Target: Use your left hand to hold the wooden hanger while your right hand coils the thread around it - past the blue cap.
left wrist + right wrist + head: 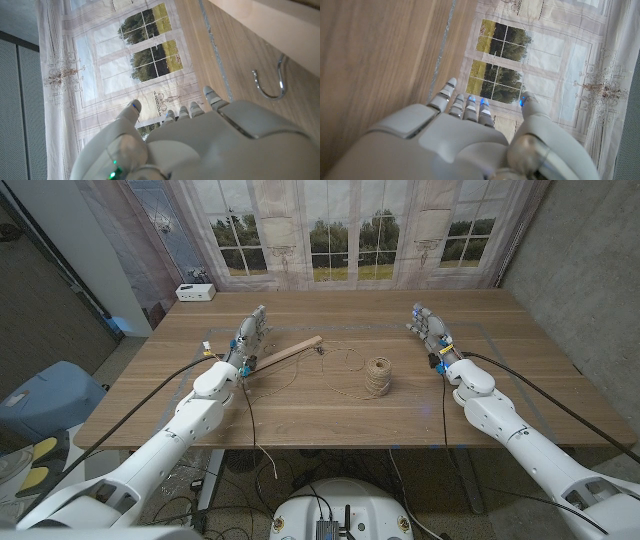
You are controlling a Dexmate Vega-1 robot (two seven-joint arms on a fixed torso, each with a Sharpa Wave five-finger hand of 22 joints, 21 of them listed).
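A: Starting at the left robot hand (pixel 249 337): it waits at about ten o'clock on the wooden desk (pixel 300 415), fingers apart and straight, holding nothing. The long pale wooden hanger bar (pixel 285 355) lies just beside it, running from near the wrist toward one o'clock.

B: Touching it?

A: I cannot tell from the head view; it looks beside the bar, not around it. I'd judge it is parked there so that a short reach closes on the wood. In the left wrist view the hanger's bent silver metal hook (pixel 270 85) rests on the desk to the right of the fingers (pixel 192 109).

B: And the other one?

A: The right robot hand (pixel 430 330) sits at about two o'clock, also spread and empty, well apart from everything. The right wrist view shows its fingers (pixel 462 102) extended over bare wood.

B: The thread?

A: A squat spool of tan jute twine (pixel 378 376) stands upright near the centre, between the two hands. A loose thin strand of thread (pixel 345 362) loops from it toward the hanger's far end, so the free end seems laid out for the right hand to take. No coil is on the bar yet. I can't make out a blue cap.
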